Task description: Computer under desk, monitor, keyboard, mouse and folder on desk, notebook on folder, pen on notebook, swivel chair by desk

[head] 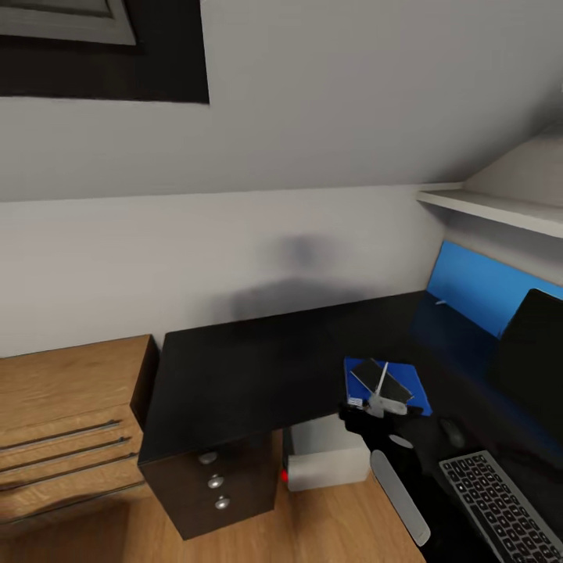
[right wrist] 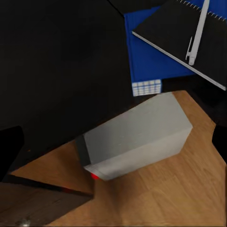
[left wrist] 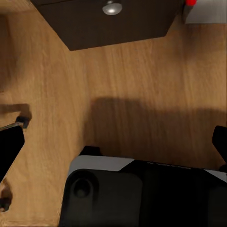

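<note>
Fingers (right wrist: 9, 151) of right gripper (right wrist: 113, 146) spread wide, holding nothing.

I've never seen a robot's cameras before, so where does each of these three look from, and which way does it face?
Head view: from the robot's head, down over the desk; its right arm shows.
Left wrist view: on the left arm, facing the floor; the robot's dark body shows.
Right wrist view: on the right arm, facing the computer, folder, notebook and pen.
Head and right wrist views share these.
</note>
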